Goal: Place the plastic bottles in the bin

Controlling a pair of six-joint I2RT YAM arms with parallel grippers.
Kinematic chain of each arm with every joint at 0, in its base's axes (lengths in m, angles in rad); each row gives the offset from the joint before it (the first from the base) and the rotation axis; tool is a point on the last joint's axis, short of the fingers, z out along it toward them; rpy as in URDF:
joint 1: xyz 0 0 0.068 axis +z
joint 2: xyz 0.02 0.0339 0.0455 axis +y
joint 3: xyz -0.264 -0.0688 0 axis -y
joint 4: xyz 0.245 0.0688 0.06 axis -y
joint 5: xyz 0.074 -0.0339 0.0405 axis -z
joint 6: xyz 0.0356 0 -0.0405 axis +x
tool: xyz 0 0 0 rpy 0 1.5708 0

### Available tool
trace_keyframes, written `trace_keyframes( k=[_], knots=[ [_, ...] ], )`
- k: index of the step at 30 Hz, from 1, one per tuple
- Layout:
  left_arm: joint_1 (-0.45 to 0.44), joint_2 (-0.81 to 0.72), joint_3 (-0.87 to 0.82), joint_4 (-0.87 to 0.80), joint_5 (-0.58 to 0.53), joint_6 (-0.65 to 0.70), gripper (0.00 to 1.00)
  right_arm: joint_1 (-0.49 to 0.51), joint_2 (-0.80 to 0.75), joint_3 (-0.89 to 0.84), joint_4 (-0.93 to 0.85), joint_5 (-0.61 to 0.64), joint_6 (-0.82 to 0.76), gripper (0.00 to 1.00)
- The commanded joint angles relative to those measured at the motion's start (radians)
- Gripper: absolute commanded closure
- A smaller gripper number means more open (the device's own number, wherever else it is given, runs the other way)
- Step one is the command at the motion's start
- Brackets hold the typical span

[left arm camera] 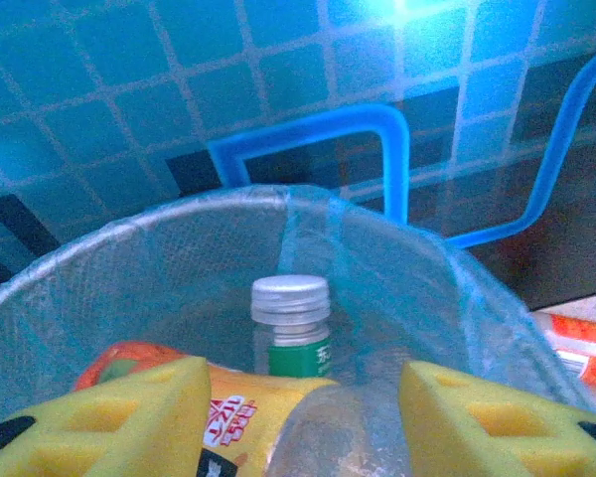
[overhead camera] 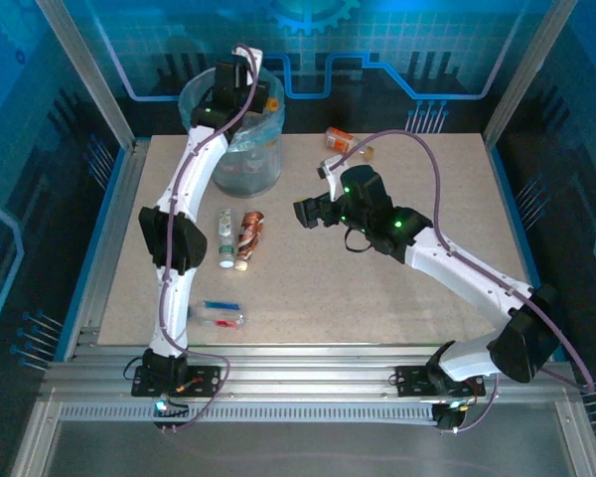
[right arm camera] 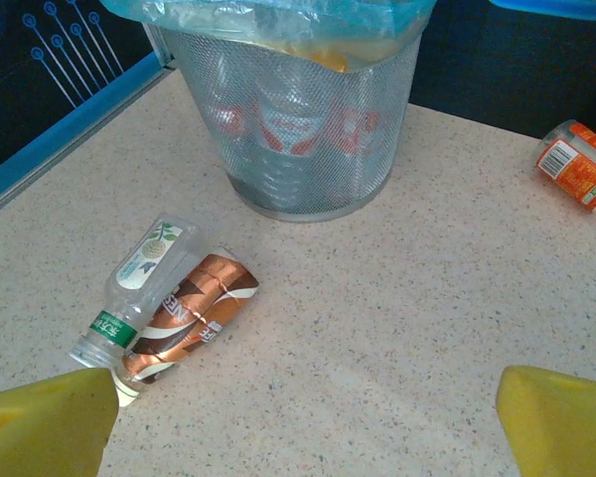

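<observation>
Grey wire mesh on the bin (right arm camera: 298, 129), with a pale, see-through blue liner over the rim. Inside it there's a green-label bottle (left arm camera: 290, 328) with a silvery-white cap. On the speckled beige tabletop (right arm camera: 397, 318) lie a brown bottle (right arm camera: 194, 313) with coppery swirls, a clear bottle (right arm camera: 134, 293) with a green band, and an orange-red bottle (right arm camera: 576, 164). The left pincer (left arm camera: 303, 402) has bright yellow fingers. The back wall (left arm camera: 129, 89) is a blue grid.

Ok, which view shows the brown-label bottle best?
Right wrist: the brown bottle lies close up with its label plain to see, beside a green-label bottle and in front of the bin. Top external shows the same pair from above, but small, with little label detail.
</observation>
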Motion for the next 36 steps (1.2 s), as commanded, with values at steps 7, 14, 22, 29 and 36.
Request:
trace_keyframes(
  k=[7, 14, 22, 29, 36],
  knots=[
    [0.027, 0.050, 0.065, -0.079, -0.015, -0.004, 0.44, -0.014, 0.025, 0.059, -0.035, -0.011, 0.031, 0.02],
    [0.025, -0.015, 0.105, -0.037, 0.065, -0.091, 0.36, -0.024, 0.056, 0.133, -0.068, 0.037, 0.034, 0.01],
    [0.023, -0.253, 0.005, 0.044, 0.106, -0.234, 0.29, -0.164, 0.296, 0.389, -0.181, 0.009, 0.045, 0.01],
    [-0.049, -0.539, -0.397, 0.122, 0.364, -0.242, 0.23, -0.316, 0.533, 0.587, -0.222, -0.123, -0.230, 0.00],
    [-0.220, -0.629, -0.631, 0.107, 0.529, -0.117, 0.22, -0.436, 0.802, 0.833, -0.330, -0.241, -0.396, 0.00]
  ],
)
